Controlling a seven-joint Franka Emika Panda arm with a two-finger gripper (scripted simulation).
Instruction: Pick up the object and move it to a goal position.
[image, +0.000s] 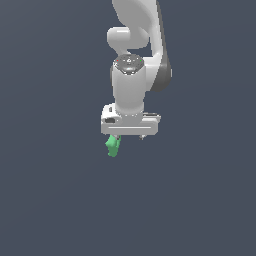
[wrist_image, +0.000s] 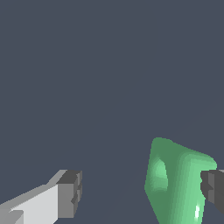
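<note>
The pincer (wrist_image: 140, 192) stands wide open. In the wrist view the green block (wrist_image: 179, 183) sits hard against one dark pad (wrist_image: 213, 189), while the other pad (wrist_image: 70, 192) is well apart from it, so nothing is clamped. In the exterior view the block (image: 113, 146) hangs just below one end of the pincer (image: 131, 136). No edge of the surface shows, so I cannot place it by that. The risk is an off-centre close: the far pad could shove the block sideways, twisting it out.

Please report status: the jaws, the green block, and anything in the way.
Gripper open, jaws wide apart. Green block beside one jaw, not clamped; contact cannot be told. Nothing else visible around it.
</note>
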